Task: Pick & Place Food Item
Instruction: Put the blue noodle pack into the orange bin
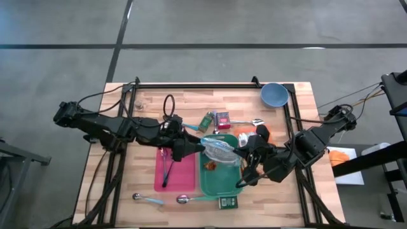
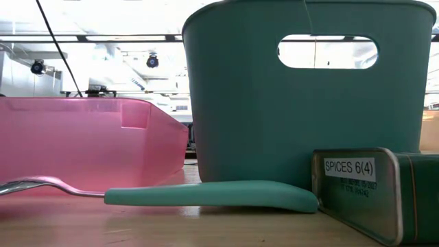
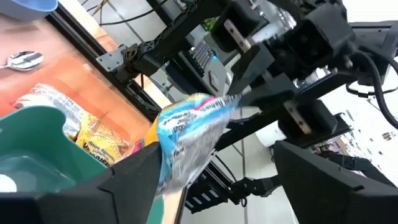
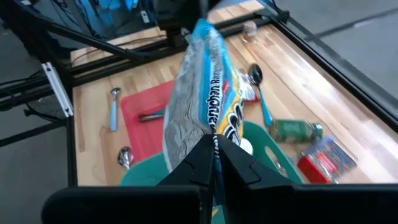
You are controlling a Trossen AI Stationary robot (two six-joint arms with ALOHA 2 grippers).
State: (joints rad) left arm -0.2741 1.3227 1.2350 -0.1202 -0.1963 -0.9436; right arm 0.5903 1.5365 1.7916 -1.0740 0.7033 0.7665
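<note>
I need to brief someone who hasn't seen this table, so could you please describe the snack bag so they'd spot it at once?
Start at the teal bin in the middle of the wooden table, beside the pink tray. Directly above it hangs a crinkly blue-and-silver snack bag, pinched by the right gripper, with the left gripper open beside it. It is the only item off the table.

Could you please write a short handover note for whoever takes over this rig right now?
Right gripper: shut on the snack bag, held above the green bin.
Left gripper: open at the bag's other end, no grip.
Done: bag lifted and passed to the right gripper.
Left: lower the bag into the orange tray and release; pink tray holds only utensils.
</note>
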